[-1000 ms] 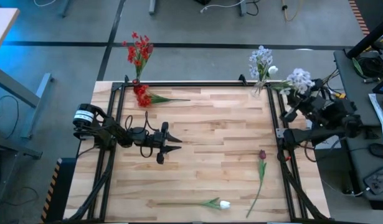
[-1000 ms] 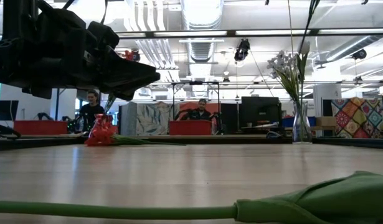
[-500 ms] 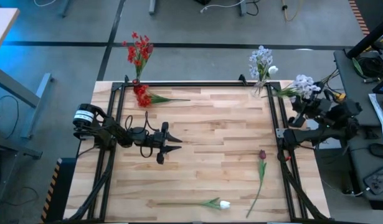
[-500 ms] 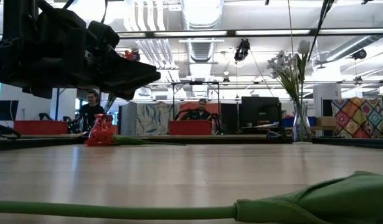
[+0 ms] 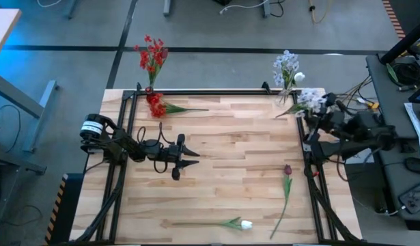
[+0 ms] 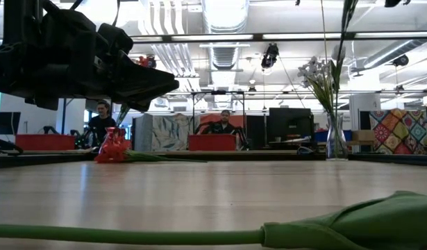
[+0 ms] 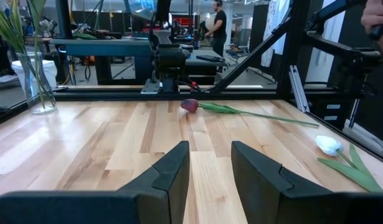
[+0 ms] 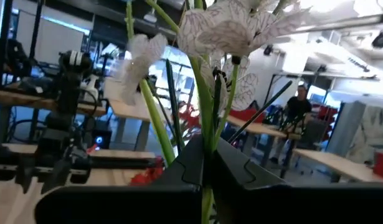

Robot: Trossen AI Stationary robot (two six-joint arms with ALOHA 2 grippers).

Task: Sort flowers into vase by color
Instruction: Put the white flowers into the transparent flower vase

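Observation:
My right gripper (image 5: 317, 117) hovers at the table's right edge near the far corner, shut on a pale blue-white spray (image 5: 309, 101). Just beyond it, a glass vase (image 5: 286, 87) at the far right corner holds more blue-white flowers (image 5: 286, 67); the low view shows this vase (image 6: 336, 142) too. A vase of red flowers (image 5: 152, 56) stands at the far left corner. On the table lie a red cluster (image 5: 157, 107), a maroon tulip (image 5: 287, 169) and a white tulip (image 5: 245, 223). My left gripper (image 5: 193, 156) is open, waiting over the table's left half. My right gripper pinches the spray's green stems (image 8: 208, 146) between its two fingers, below the flower heads (image 8: 231, 28). The spray is lifted clear of the table. Its heads stand out past the fingertips, toward the far right vase.
A black frame rail (image 5: 216, 92) runs along the far edge, and others along the sides. In the left wrist view the maroon tulip (image 7: 190, 106) and white tulip (image 7: 330, 145) lie ahead of the open fingers. People sit in the room behind (image 6: 225, 119).
My right gripper has carried the spray from outside the right rail toward the table's left and a little toward the near edge, so the flower heads now sit by the far right vase. It stayed shut on the stems. The left arm kept still.

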